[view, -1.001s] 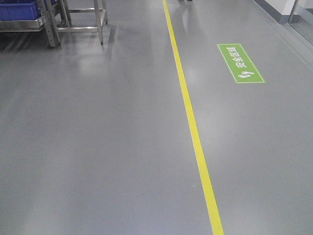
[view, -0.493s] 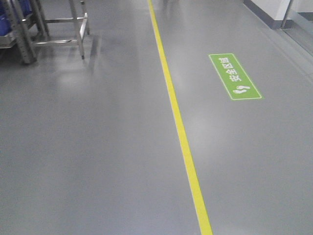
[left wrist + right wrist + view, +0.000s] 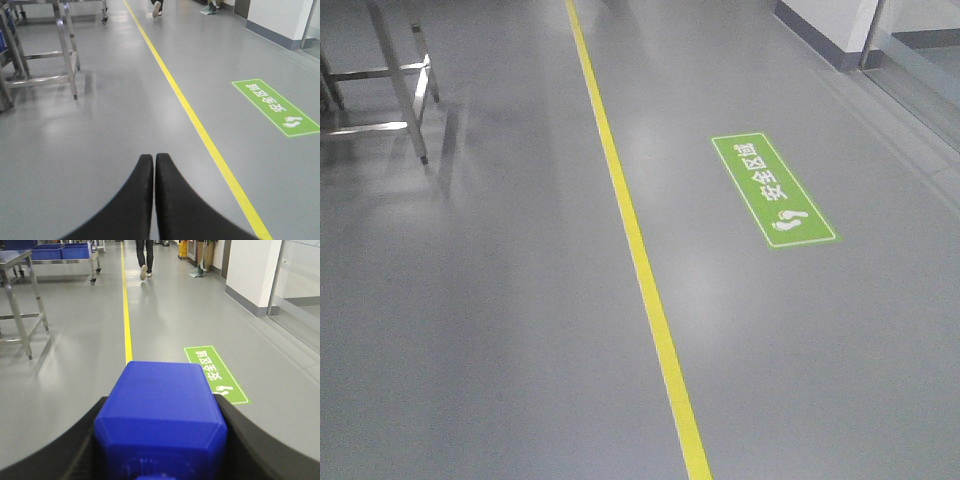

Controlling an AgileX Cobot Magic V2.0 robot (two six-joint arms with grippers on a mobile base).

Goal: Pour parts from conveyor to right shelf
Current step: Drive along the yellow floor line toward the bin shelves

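The part, a bright-blue plastic block [image 3: 160, 385], fills the lower middle of the right wrist view. My right gripper [image 3: 161, 412] is shut on it, with a black finger pressed against each side. My left gripper [image 3: 154, 157] is shut with nothing between its black fingertips and hangs above bare grey floor. Of the right shelf, only a steel upright with a sliver of blue [image 3: 2, 47] shows at the left edge of the left wrist view. The conveyor is out of view.
A yellow floor line [image 3: 638, 250] runs ahead, with a green safety sign [image 3: 772, 190] to its right. A steel stand [image 3: 400, 90] is at far left. A trolley with blue bins [image 3: 60, 251] and a walking person [image 3: 145, 257] are farther off. A white wall [image 3: 250, 270] stands at right.
In the front view the steel stand and yellow line have slid left. The green sign has come lower and nearer. The blue bin on the rack has left the frame.
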